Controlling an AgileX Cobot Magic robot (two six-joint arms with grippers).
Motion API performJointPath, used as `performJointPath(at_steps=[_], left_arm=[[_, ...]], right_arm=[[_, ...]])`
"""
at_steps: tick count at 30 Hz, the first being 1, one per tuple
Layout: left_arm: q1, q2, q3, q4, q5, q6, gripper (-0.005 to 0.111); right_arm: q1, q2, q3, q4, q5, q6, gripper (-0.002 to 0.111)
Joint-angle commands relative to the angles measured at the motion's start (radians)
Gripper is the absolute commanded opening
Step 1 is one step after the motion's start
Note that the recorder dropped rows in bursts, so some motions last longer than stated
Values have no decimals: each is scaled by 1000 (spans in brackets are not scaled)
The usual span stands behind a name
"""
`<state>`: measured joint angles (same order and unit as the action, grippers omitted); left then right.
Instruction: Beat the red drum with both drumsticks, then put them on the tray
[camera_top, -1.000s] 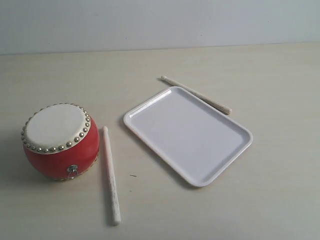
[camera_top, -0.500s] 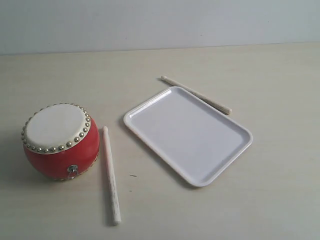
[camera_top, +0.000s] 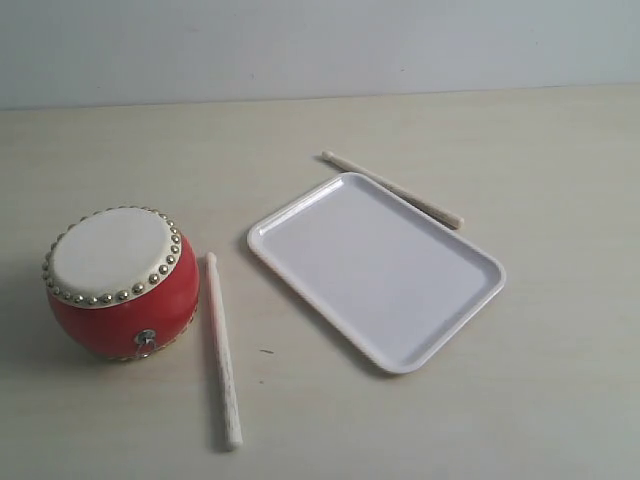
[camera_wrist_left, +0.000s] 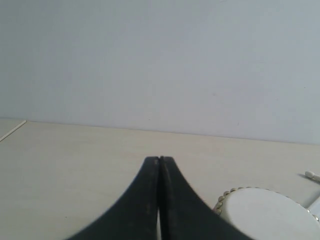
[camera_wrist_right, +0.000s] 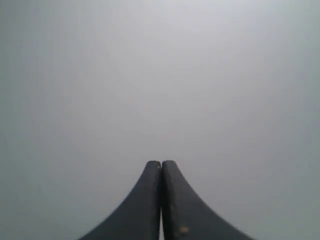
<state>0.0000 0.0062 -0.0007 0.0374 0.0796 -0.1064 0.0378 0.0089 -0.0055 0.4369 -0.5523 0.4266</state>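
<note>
**Drumsticks.** Two slim pale wooden drumsticks lie flat on the pale tabletop (camera_top: 560, 400), neither one held.
- The drum-side drumstick (camera_top: 222, 350) lies just beside the drum on the side facing the tray. Whether it touches the drum wall cannot be told. Its long axis runs almost straight from the near edge toward the far edge. The small rounded tip points to the far edge and the butt to the near edge.
- The far drumstick (camera_top: 392, 189) lies along the tray's far long side, close against the rim. It is slanted, with its tip toward the far-left corner and its butt toward the right edge.

**Drum and tray.** The small barrel-shaped red drum (camera_top: 120, 285), with cream skin and brass studs, stands upright toward the near-left corner. The flat white rectangular plastic tray (camera_top: 375, 270) sits mid-tabletop, turned at an angle and holding nothing.

**Grippers.** Neither gripper appears in the exterior view.
- The left gripper (camera_wrist_left: 159, 162) has its dark fingers pressed together on nothing. The drum skin (camera_wrist_left: 267, 212) shows close beside them.
- The right gripper (camera_wrist_right: 161, 165) is likewise closed and empty, and faces only a blank grey wall (camera_wrist_right: 160, 75).

**Judgement.**
- The task is not begun.
- The left arm is the nearer to the drum-side drumstick, and the right arm to the far drumstick.
- Each gripper must part its fingers and close across a stick's long axis.
- The far drumstick may be awkward to grasp so close to the tray rim.

**Markings.** No brand, label or writing is legible on any item.
</note>
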Motion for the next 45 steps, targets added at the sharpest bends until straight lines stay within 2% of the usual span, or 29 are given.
performJointPath(at_steps=[1, 6, 10, 17, 24, 28, 30, 32, 33, 36, 38, 41, 45], left_arm=[[2, -6, 1, -8, 1, -2, 0], [2, -6, 1, -8, 1, -2, 0], [2, -6, 1, -8, 1, -2, 0], [2, -6, 1, -8, 1, -2, 0], [2, -6, 1, -8, 1, -2, 0], [2, -6, 1, -8, 1, -2, 0], [2, -6, 1, -8, 1, -2, 0], [2, -6, 1, -8, 1, -2, 0], [2, -6, 1, -8, 1, -2, 0], [2, -6, 1, -8, 1, -2, 0], [2, -6, 1, -8, 1, -2, 0], [2, -6, 1, -8, 1, -2, 0], [2, -6, 1, -8, 1, -2, 0]], right_arm=[[-2, 75, -35, 55, 103, -140, 0], [-2, 276, -209, 47, 310, -227, 0], [-2, 483, -383, -84, 428, -269, 0], [-2, 718, -490, -77, 313, -89, 0], [-2, 842, -490, -77, 369, -89, 0], [-2, 939, -512, -212, 386, -196, 0], [-2, 1027, -640, -278, 568, -199, 0], [-2, 1183, -882, -305, 839, -338, 0], [-2, 1240, -955, -271, 917, -427, 0], [4, 1485, -1282, -33, 1305, -768, 0], [57, 1629, -1426, -37, 1443, -826, 0], [159, 1810, -1600, -72, 1543, -837, 0], [263, 1999, -1793, -243, 1724, -844, 0]])
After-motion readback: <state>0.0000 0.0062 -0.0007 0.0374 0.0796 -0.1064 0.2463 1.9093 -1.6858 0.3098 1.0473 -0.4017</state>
